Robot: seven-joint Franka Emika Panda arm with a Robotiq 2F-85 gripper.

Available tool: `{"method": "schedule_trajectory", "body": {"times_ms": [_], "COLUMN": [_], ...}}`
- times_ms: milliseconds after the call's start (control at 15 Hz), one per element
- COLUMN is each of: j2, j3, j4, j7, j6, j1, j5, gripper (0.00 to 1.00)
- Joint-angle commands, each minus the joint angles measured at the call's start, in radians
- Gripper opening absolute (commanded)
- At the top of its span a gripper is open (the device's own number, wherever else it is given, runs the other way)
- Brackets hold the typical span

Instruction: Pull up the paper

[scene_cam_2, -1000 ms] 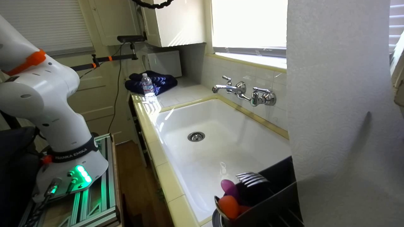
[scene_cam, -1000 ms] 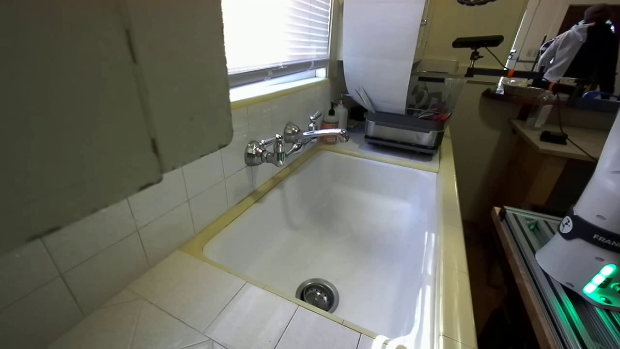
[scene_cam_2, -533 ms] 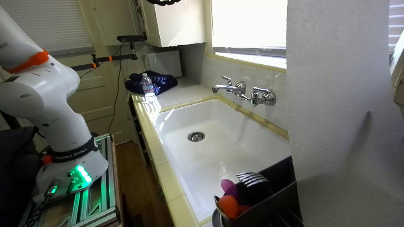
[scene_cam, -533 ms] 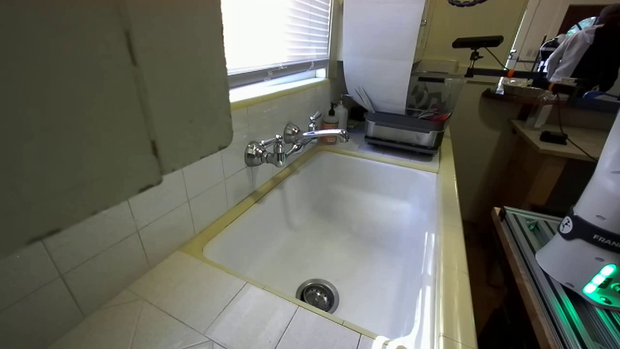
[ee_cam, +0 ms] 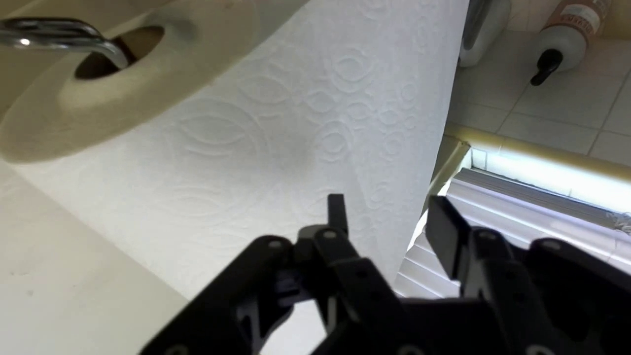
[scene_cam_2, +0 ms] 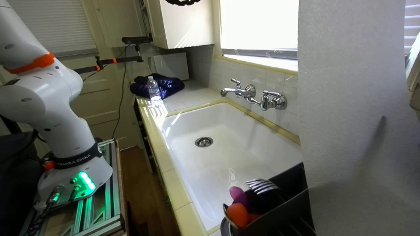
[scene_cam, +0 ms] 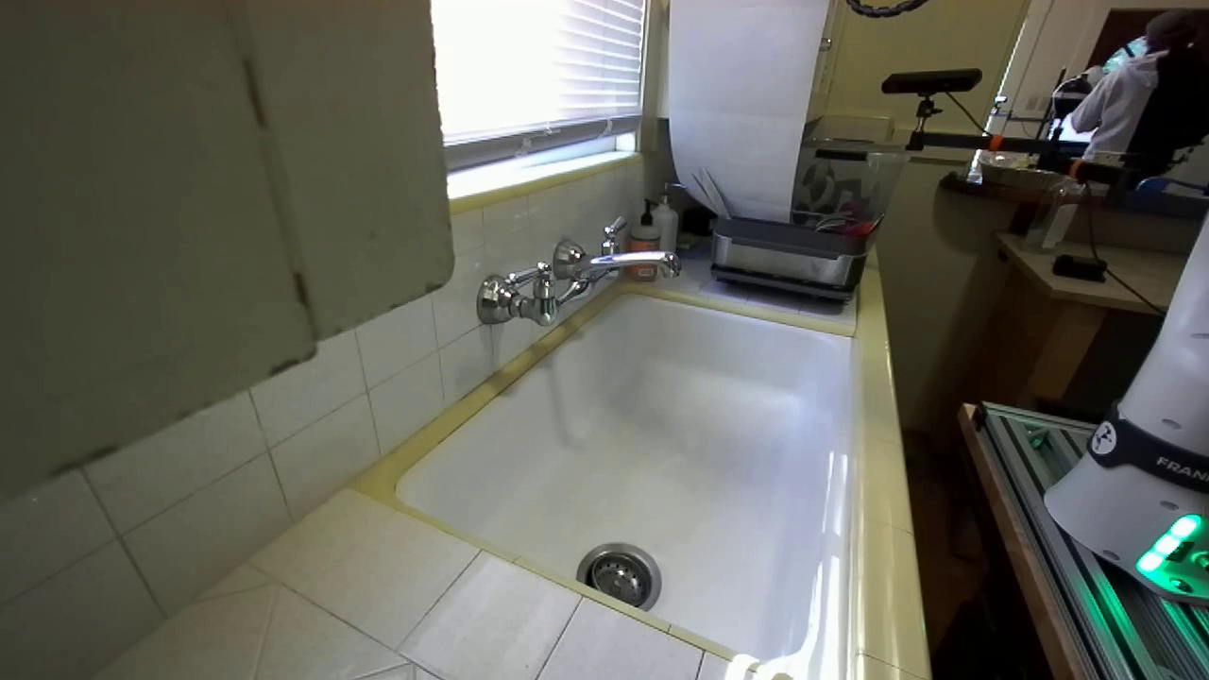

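The paper (ee_cam: 212, 133), a white embossed towel sheet, comes off a roll (ee_cam: 148, 84) at the upper left of the wrist view. It hangs straight down as a long sheet in both exterior views, paper (scene_cam: 746, 104) and paper (scene_cam_2: 354, 98). My gripper (ee_cam: 387, 199) is open, its jaws partway apart with a clear gap. Through that gap the sheet's side edge shows, with the left finger seen against the sheet and the right one against the blinds. How far the fingers stand from the paper I cannot tell. Both exterior views leave the gripper out.
A metal hook (ee_cam: 64, 37) runs into the roll's core. Below the sheet stands a black and silver rack (scene_cam: 789, 257), with utensils (scene_cam_2: 239, 213) in its holder. Soap bottles (scene_cam: 644, 241), a faucet (scene_cam: 604, 264) and the blinds (ee_cam: 493, 217) are near. The white sink (scene_cam: 699, 453) lies in front.
The upper arm has swung up and to the right in an exterior view, and the dark cable at the top edge has shifted with it. The paper hangs as before.
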Motion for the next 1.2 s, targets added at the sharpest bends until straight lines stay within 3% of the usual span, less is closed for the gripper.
{"method": "schedule_trajectory", "body": {"times_ms": [0,133,200,1133], "j2": [0.018,0.014,0.011,0.009], "j3": [-0.008,-0.012,-0.015,-0.034], "j4": [0.036,0.043,0.045,0.082], "j7": [-0.054,-0.071,-0.082,-0.102], "j6": [0.001,-0.002,-0.007,-0.008], "j1": [-0.011,-0.015,-0.017,-0.045], "j5": [0.025,0.017,0.019,0.01], "gripper": [0.15,0.01,0.0,0.0]}}
